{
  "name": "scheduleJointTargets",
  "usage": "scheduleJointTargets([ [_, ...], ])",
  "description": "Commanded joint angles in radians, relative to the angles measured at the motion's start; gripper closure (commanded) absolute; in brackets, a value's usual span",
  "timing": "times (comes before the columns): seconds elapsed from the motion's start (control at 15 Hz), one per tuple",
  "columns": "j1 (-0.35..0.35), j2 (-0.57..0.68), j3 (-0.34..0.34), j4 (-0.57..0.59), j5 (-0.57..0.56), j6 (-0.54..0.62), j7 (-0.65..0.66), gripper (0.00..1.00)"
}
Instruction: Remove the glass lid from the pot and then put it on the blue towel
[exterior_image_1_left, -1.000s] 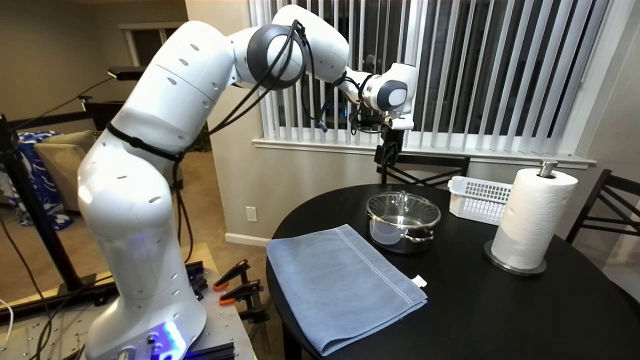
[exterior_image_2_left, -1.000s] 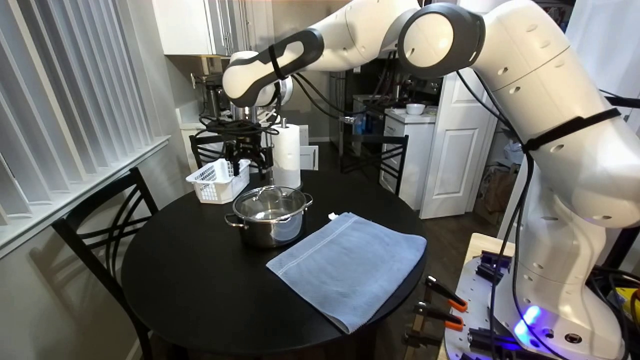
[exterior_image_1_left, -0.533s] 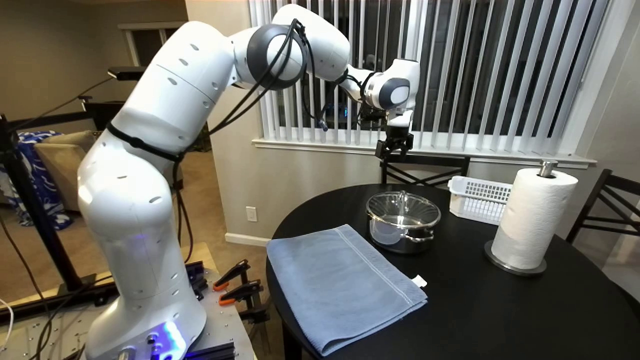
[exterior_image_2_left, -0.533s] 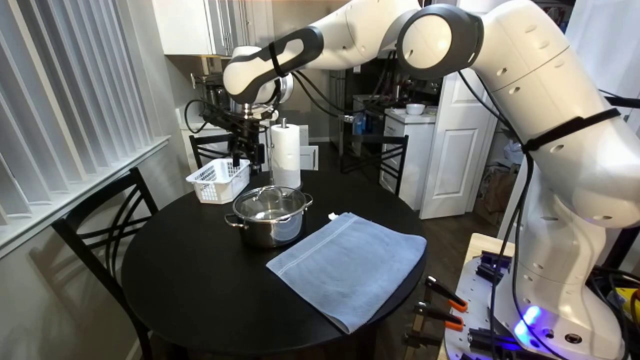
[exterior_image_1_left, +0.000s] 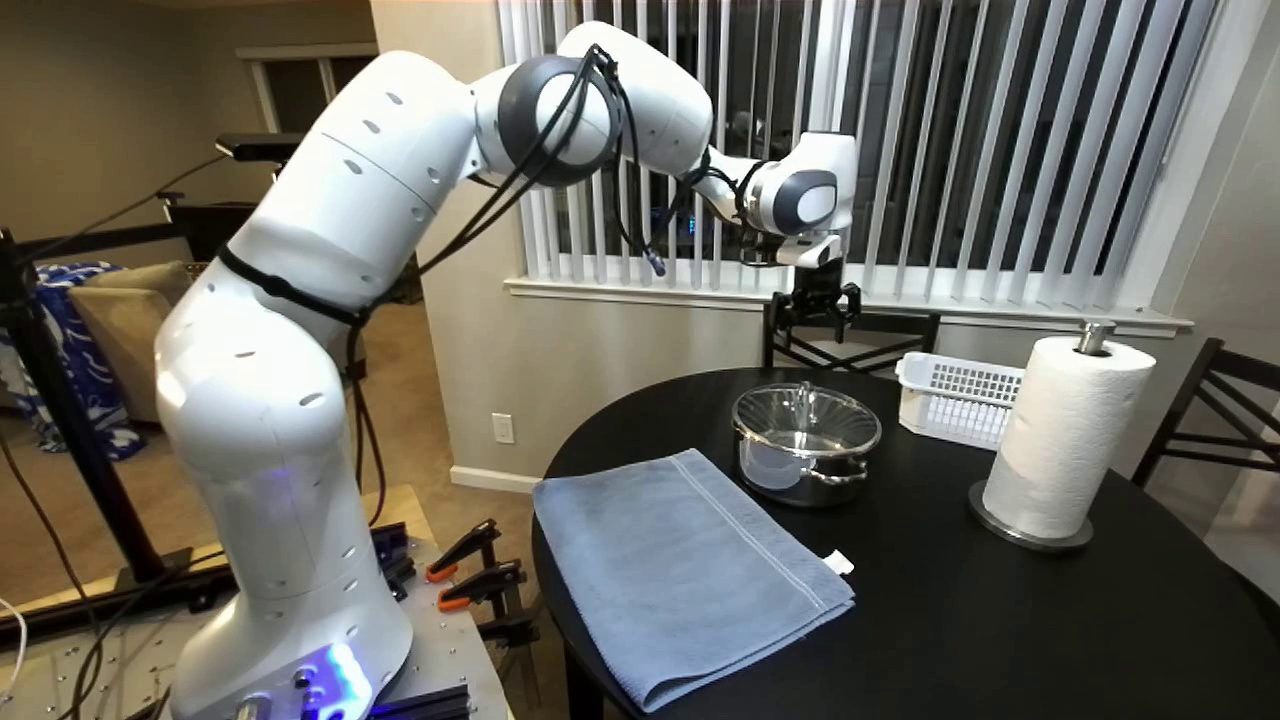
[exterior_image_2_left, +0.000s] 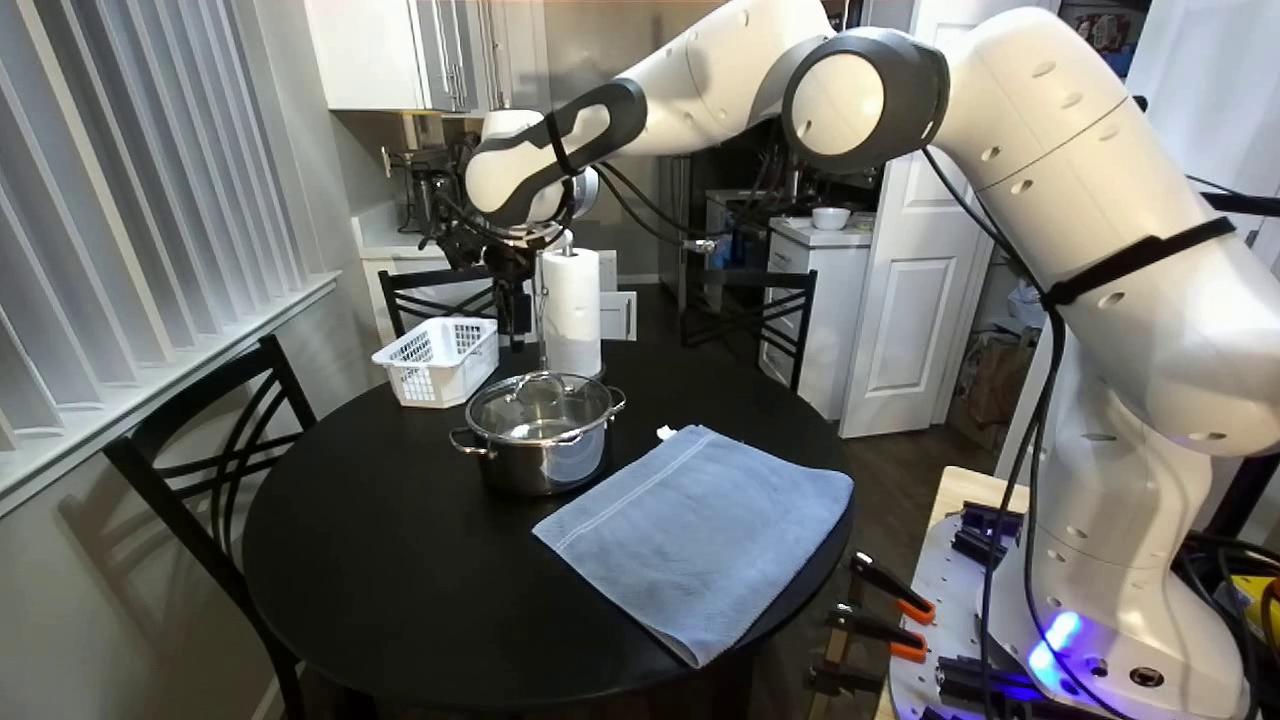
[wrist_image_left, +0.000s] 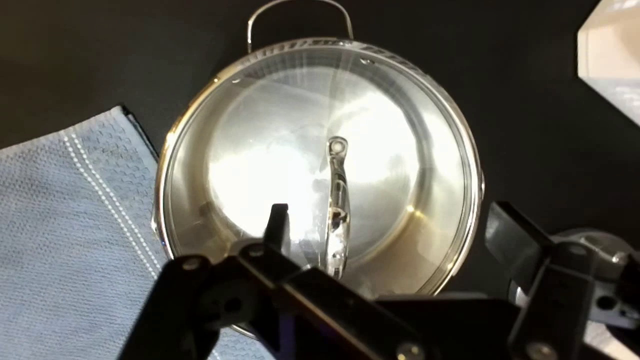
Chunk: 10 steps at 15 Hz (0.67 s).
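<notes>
On the black table (exterior_image_1_left: 1000, 630), the pot (exterior_image_1_left: 800, 478) is covered by the lid (wrist_image_left: 338, 195); beside it, the tag (exterior_image_1_left: 838, 563) on the towel (exterior_image_1_left: 690, 575) cannot be read. Higher up, the claw (wrist_image_left: 386, 221) is held spread wide.

Lid (wrist_image_left: 305, 125): clear glass w/ steel rim & arched metal hndl; sits lvl on pot (exterior_image_2_left: 548, 468), pot bottom visible thru it. Pot: shiny steel, upright, loop hndls at sides. Towel (exterior_image_2_left: 700, 545): lt-blue, folded, flat, dbl white stitching nr 1 edge, white tag; just beside pot.

White glare across glass lid (wrist_image_left: 311, 165)
</notes>
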Motion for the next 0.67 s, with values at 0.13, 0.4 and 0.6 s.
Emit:
scheduleJointTargets([
  [0.13,0.043,-0.014,-0.069,-0.019,-0.108,-0.047,0.324,0.00],
  [0.4,0.020,-0.026,-0.025,-0.004,-0.147,-0.184,0.290,0.00],
  [0.6,0.006,-0.028,-0.004,0.015,-0.143,-0.244,0.261,0.00],
])
